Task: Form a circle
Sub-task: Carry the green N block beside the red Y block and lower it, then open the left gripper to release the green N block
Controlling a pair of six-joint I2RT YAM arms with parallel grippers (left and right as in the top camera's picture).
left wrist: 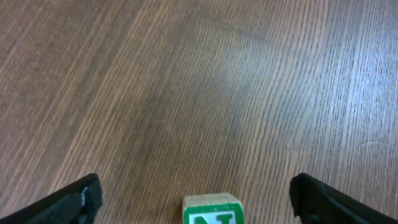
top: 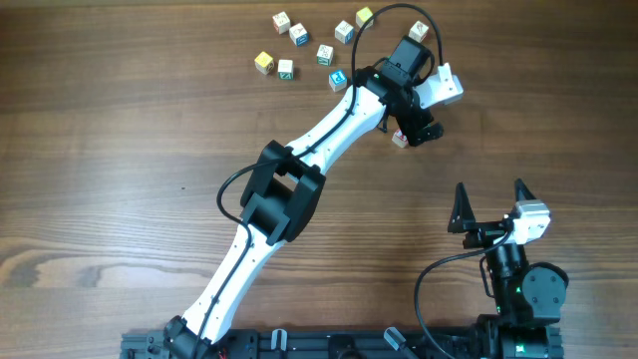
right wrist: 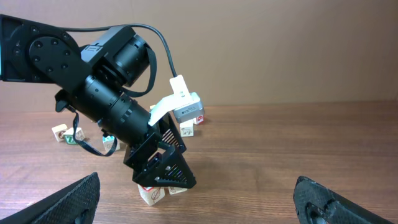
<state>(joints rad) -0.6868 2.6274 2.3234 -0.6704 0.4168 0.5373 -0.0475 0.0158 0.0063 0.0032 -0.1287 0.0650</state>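
Where the left arm [top: 299,170] crosses the table [top: 120,179]: it blocks part of the far right in the overhead view, and whatever lies under its wrist cannot be seen there.
Cut off: the green N cube [left wrist: 212,210] sits at the bottom edge of the left wrist view, showing only its top and the upper part of the letter.
Hard to make out: overhead shows one pale cube with red print [top: 401,139] at the gripper tip. The right wrist view shows two pale shapes under the black fingers. I cannot tell whether either of them is the N cube.
Letter cubes [top: 325,54]: they lie in a loose scatter on the far side of the table, most of them apart from one another, and they form no closed ring.
Long axis: the scatter runs left to right, from the yellow-faced cube [top: 263,62] to the cube by the cable [top: 419,31].
Left gripper [left wrist: 196,186]: its jaws are spread wide with the N cube between them, clear of both fingers, and it grips nothing.
Right gripper [top: 490,194]: its jaws are also spread wide and hold nothing. It sits near its own base, well apart from the cubes.
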